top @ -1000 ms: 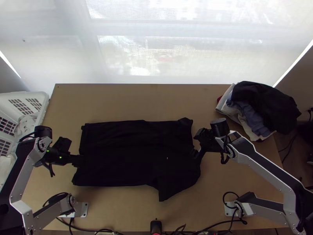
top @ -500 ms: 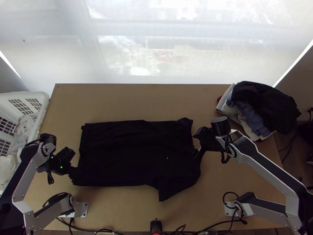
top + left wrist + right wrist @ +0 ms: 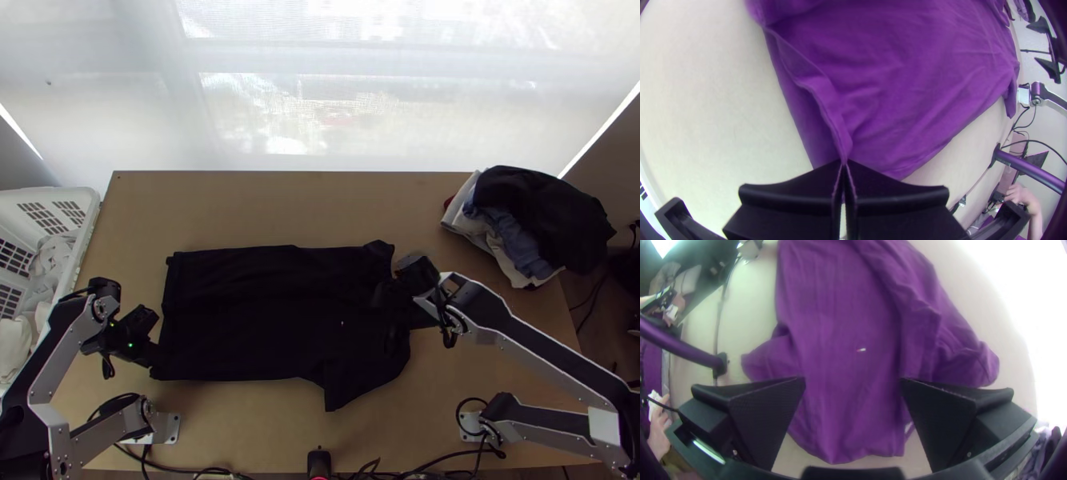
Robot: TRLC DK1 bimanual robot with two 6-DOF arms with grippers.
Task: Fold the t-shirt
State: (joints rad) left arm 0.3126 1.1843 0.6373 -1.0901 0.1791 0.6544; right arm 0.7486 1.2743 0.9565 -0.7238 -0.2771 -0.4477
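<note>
Top view: the t-shirt (image 3: 272,312) lies spread, its long axis running side to side, hem end toward the left arm, sleeve end toward the right. At the shirt's near hem corner, the left gripper (image 3: 154,366) pinches the edge; it was farther up the hem before. The right gripper (image 3: 386,318), spread wide, has shifted from beside the shirt's sleeve end to above it. Beneath the shirt is a wooden worktop (image 3: 280,208); beyond it, a bright window (image 3: 400,112); left of it, a basket (image 3: 86,224); right and beyond, piled clothes (image 3: 536,224).
</note>
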